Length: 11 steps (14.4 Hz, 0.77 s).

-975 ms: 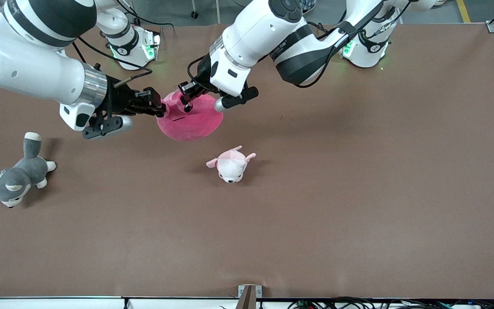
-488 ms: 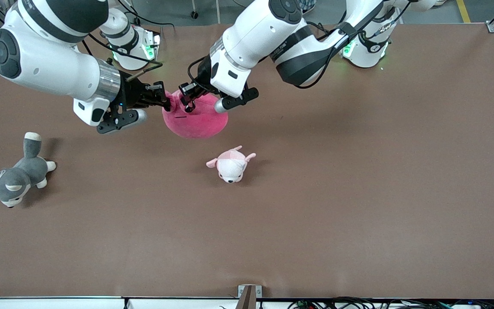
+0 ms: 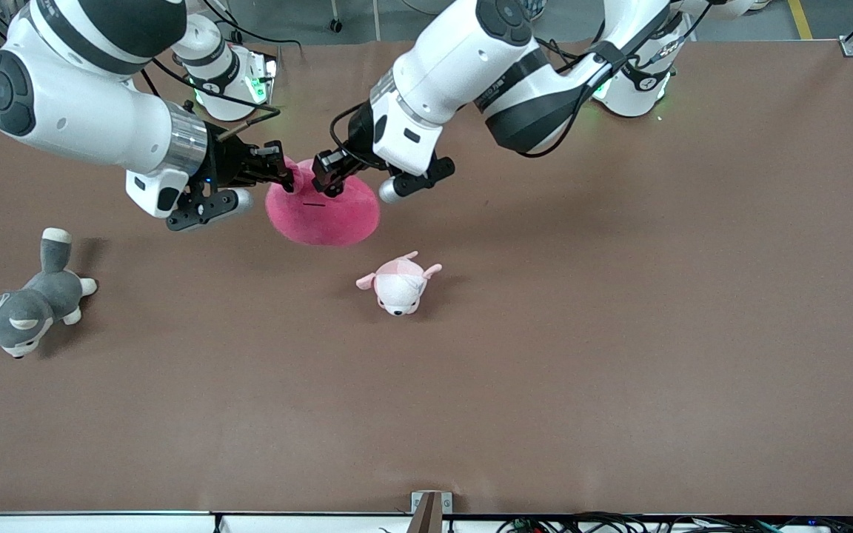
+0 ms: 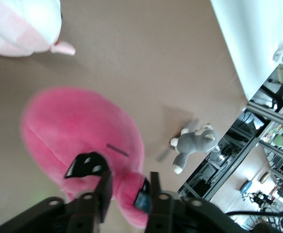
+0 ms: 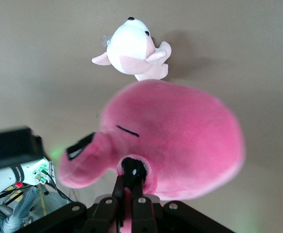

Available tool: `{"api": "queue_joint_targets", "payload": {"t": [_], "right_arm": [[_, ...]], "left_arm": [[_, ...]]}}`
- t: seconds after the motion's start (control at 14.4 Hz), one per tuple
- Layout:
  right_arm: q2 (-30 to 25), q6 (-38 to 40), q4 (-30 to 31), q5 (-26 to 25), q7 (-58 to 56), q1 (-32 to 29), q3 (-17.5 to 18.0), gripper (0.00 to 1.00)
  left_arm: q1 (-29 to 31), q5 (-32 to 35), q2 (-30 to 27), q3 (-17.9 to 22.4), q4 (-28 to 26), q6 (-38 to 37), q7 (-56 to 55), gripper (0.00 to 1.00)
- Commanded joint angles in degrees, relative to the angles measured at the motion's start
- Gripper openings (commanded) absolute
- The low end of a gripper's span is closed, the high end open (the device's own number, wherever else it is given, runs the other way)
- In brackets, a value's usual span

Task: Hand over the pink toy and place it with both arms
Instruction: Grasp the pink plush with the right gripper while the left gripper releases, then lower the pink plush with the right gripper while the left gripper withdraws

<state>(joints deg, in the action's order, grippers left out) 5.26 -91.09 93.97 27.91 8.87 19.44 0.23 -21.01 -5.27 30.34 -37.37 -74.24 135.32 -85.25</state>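
Note:
The pink toy point(image 3: 323, 215), a round hot-pink plush, hangs between both grippers above the table, over its middle part toward the robots' bases. My right gripper point(image 3: 284, 178) is shut on a fold of the toy at its top edge; in the right wrist view point(image 5: 131, 182) pink fabric is pinched between the fingers and the toy point(image 5: 180, 131) hangs below. My left gripper point(image 3: 325, 180) is open beside it, at the toy's top. In the left wrist view point(image 4: 129, 191) a pink lobe of the toy point(image 4: 78, 131) lies between the spread fingers.
A small pale pink-and-white plush point(image 3: 399, 285) lies on the table nearer the front camera than the pink toy; it also shows in both wrist views point(image 4: 22, 24) point(image 5: 131, 51). A grey-and-white plush dog point(image 3: 23, 307) lies toward the right arm's end.
The right gripper closed in on the toy's top edge and gripped it. The left gripper has opened; the toy now sags toward the right gripper.

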Motion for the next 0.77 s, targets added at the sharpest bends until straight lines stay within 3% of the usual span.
{"api": "queue_joint_targets", "payload": {"t": [0.0, 0.21, 0.35, 0.7], "right_arm": [[0.0, 0.7, -0.5, -0.5, 0.1, 0.0, -0.7, 0.0], [0.3, 0.8, -0.5, -0.8, -0.8, -4.7, -0.9, 0.0], [1.7, 0.6, -0.7, -0.8, -4.6, -9.0, -0.9, 0.0], [7.9, 0.3, -2.8, -0.8, -12.6, -17.4, -0.8, 0.0]], "left_arm": [[1.2, 3.2, -1.0, 0.6, 0.6, -1.2, -0.2, 1.0], [4.6, 4.7, -1.5, 0.8, 0.2, -5.0, -0.3, 1.0], [7.6, 10.3, -2.2, 0.8, 0.0, -11.7, 0.6, 1.0], [15.5, 17.6, -3.2, 0.7, -0.2, -26.7, 17.8, 1.0]]}}
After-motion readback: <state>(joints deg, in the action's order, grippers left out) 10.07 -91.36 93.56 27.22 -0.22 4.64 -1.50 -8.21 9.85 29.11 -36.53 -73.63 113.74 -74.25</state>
